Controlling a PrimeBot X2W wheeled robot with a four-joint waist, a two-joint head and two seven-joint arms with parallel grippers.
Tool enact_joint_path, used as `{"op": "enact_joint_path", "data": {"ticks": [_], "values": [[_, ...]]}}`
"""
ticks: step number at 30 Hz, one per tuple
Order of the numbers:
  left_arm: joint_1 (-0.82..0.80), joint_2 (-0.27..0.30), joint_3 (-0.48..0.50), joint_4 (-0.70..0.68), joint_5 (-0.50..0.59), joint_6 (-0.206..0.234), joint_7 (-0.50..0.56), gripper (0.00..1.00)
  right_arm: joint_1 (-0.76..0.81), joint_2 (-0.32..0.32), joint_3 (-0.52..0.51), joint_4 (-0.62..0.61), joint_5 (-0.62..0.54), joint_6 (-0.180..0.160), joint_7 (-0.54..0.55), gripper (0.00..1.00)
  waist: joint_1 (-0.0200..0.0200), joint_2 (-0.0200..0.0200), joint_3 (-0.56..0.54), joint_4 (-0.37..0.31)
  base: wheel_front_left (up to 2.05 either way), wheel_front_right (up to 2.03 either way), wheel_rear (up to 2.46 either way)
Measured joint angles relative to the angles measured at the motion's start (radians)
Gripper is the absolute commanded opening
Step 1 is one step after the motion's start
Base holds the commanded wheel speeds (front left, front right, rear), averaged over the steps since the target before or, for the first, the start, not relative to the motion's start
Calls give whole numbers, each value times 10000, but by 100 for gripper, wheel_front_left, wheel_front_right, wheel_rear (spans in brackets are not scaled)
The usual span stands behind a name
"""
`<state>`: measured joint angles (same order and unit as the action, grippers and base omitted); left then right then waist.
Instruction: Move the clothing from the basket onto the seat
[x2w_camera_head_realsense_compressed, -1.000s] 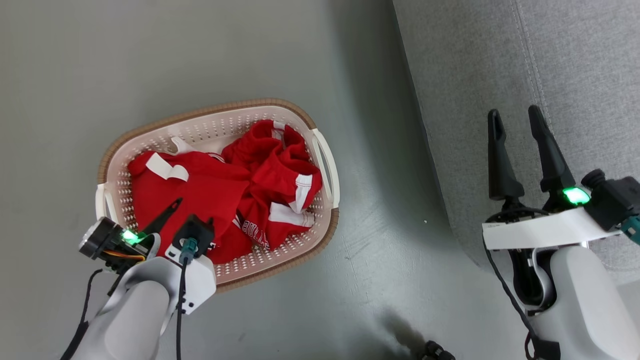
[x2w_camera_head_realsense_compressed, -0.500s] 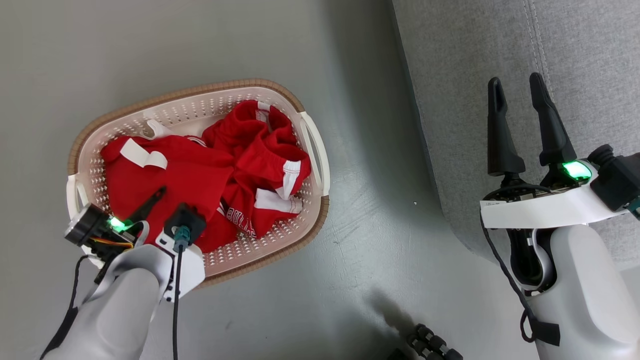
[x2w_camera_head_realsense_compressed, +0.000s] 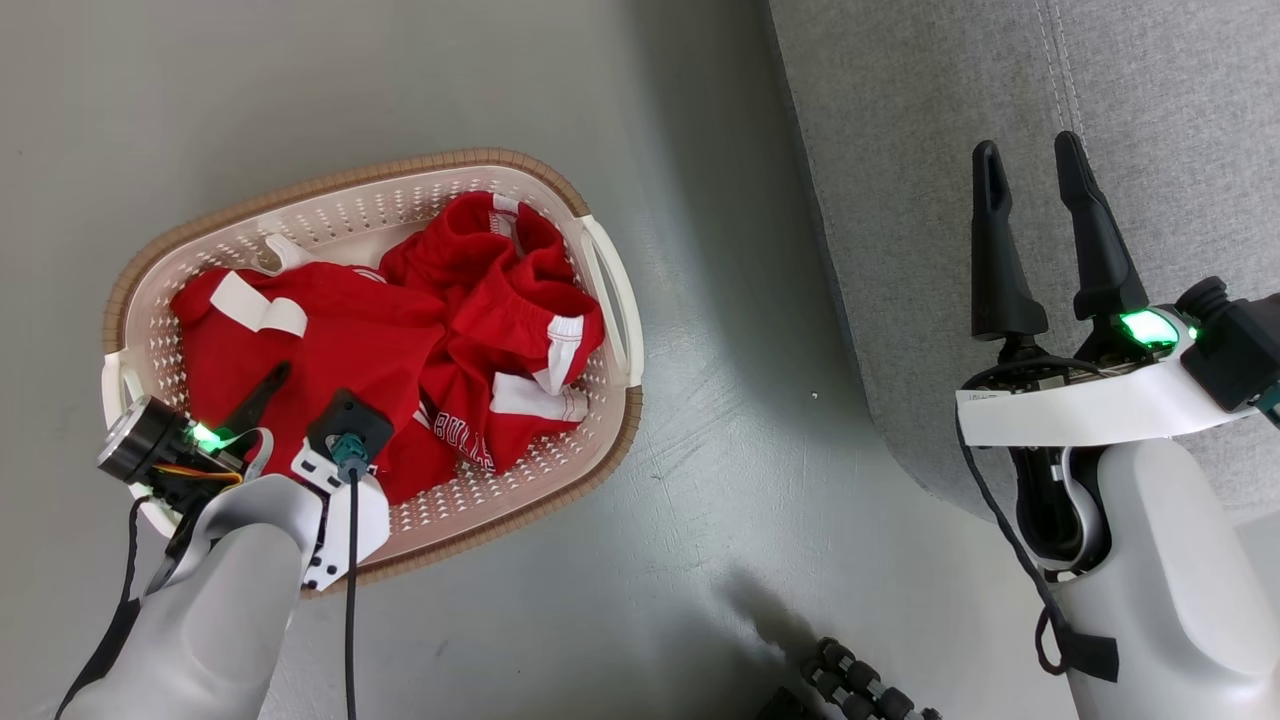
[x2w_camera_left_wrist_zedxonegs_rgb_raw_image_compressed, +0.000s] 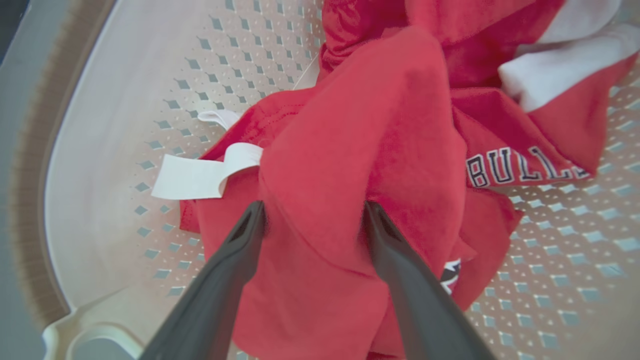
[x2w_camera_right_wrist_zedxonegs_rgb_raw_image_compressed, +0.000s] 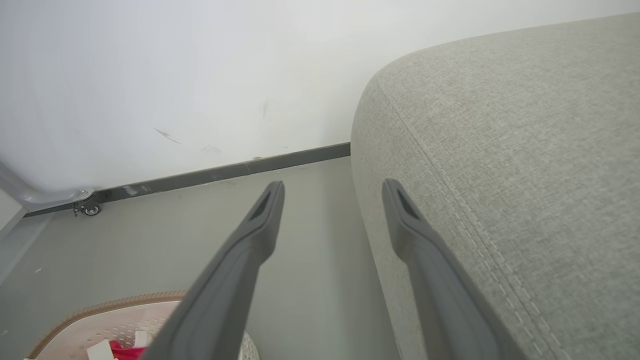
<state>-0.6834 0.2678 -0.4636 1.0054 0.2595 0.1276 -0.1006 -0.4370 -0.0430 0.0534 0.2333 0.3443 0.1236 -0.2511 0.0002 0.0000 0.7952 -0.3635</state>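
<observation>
Left gripper spread wide, straddling fold of clothing inside basket, nothing clamped. Right gripper spread, empty, above seat. Risk: shallow pinch slips; tangled garments could drag basket.

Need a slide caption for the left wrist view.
Left gripper, jaws open, straddles a fold of red clothing in the basket.
</observation>
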Motion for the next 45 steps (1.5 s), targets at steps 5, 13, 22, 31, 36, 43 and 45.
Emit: {"op": "enact_joint_path", "data": {"ticks": [5,13,22,31,36,43,45], "values": [[-114,-111,-33,176,0,-2,36,10,-1,0,6,19,2,0,-10,100,0,0,-6,-26,0,0,0],[-244,-349,-205,174,2,-44,-121,0,-168,0,-35,52,8,-2,-10,100,-1,0,-99,-17,0,0,0],[-387,-426,-63,148,-182,-132,-479,0,-198,-2,138,207,188,0,-10,100,0,0,-274,99,0,0,0],[-388,-495,399,-61,-805,-134,-1127,0,-200,-2,184,357,161,0,-12,100,0,0,-616,291,0,0,0],[-387,-644,479,-305,-1078,-236,-1264,0,-200,-4,161,499,8,0,-12,100,-1,0,-892,422,0,0,0],[-327,-907,485,-784,-1285,-399,-1386,0,-199,-8,173,698,-383,0,-12,100,-1,0,-1416,690,0,0,0],[-283,-961,506,-957,-1363,-401,-1390,0,-198,-8,173,769,-470,0,-12,100,-1,0,-1558,764,0,0,0]]}}
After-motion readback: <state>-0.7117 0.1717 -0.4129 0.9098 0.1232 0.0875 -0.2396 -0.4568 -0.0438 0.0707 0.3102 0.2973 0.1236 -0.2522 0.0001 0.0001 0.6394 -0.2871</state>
